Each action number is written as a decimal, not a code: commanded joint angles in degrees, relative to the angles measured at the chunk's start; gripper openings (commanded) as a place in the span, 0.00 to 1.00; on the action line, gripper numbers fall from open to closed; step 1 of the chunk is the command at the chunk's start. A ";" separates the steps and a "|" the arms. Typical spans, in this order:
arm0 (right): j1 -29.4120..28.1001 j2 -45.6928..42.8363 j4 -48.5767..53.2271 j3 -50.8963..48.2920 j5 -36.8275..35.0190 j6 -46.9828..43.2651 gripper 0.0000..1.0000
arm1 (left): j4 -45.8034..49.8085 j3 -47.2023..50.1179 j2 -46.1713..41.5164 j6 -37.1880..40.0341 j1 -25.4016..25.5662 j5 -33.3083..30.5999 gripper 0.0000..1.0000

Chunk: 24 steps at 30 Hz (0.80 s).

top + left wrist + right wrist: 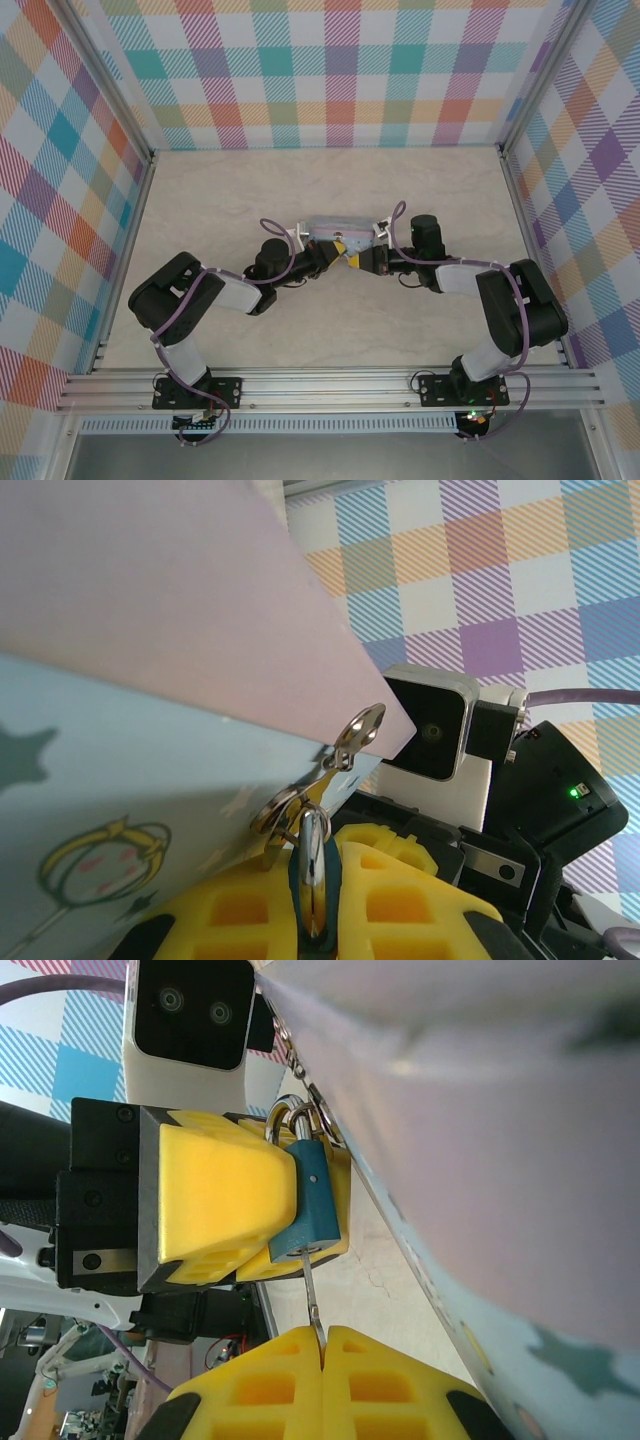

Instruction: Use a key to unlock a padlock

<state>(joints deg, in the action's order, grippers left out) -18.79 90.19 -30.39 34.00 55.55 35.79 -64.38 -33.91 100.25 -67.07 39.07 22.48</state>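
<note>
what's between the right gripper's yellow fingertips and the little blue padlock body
The thin metal key: the right gripper pinches its lower end, and its tip reaches the base of the small blue padlock. The right wrist view shows it.

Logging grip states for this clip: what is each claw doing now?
Left claw: shut on the small blue padlock with metal shackle.
Right claw: shut on the thin dark metal key.

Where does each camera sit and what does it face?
Top: above, behind the arms, facing down on table; left arm and right arm show.
Left wrist: faces padlock on the tin; own yellow jaws grip it.
Right wrist: faces padlock; own jaws pinch the key.
Both wrist views share padlock and tin.
</note>
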 commanded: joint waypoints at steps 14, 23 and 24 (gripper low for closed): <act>-0.46 6.00 -13.31 4.46 -1.63 8.38 0.00 | -9.47 -1.25 -1.12 -0.95 0.82 7.11 0.00; -1.10 9.05 -16.33 6.67 -3.99 11.51 0.00 | -11.37 -2.42 0.93 -1.96 2.92 5.57 0.00; -1.16 9.33 -16.43 7.03 -3.94 11.67 0.00 | -11.31 -2.79 1.22 -1.96 3.03 5.97 0.00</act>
<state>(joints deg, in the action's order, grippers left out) -19.55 97.86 -40.99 37.63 57.04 45.80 -66.50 -34.02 101.21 -68.36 37.95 18.22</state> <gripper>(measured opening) 0.050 0.108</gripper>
